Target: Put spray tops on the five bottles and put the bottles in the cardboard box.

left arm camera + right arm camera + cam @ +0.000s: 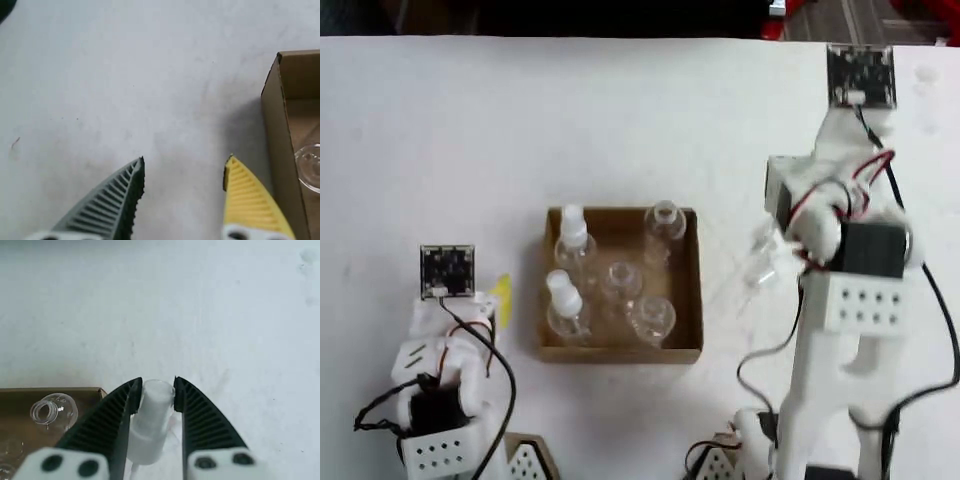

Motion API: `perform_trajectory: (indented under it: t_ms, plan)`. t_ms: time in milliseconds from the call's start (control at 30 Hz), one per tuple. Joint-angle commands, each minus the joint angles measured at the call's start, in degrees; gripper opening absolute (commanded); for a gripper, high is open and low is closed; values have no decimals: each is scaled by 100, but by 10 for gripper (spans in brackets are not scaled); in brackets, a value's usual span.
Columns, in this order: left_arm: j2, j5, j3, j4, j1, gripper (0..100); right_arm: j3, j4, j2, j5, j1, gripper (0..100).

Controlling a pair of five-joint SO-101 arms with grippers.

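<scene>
The cardboard box (620, 352) sits mid-table with several clear bottles standing in it. Two bottles on its left side, one at the back (572, 240) and one at the front (565, 300), wear white spray tops. Three others (663, 225) (618, 280) (650, 318) have open necks. My right gripper (157, 385) is shut on a white spray top (151, 415), held above the table just right of the box (50, 391); the same spray top (760, 262) appears beside the box in the high view. My left gripper (182, 167) is open over bare table left of the box (274, 130).
The white table stretches wide behind and to the left of the box. The right arm's white body (850, 330) stands at the front right, with cables trailing around its base. An open bottle neck (50, 410) is near the box corner.
</scene>
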Motion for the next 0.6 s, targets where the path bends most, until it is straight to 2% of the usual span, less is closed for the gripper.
perform_trajectory:
  t_ms: [0, 100, 267, 433, 567]
  plan:
    - [-48, -70, -9, 26, -48, 242, 800, -1121, -875, -18, 13, 17]
    - [-48, -70, -9, 26, -48, 242, 1407, -1974, -1587, -62, -207, 16]
    - [-48, -70, -9, 26, -48, 242, 1143, -2079, -2229, -62, -1314, 15]
    - [-48, -70, -9, 26, -48, 242, 466, -2097, -1903, -62, -2651, 15]
    - [-48, -70, -9, 35, -48, 242, 404, -2097, -1569, -62, -3345, 15]
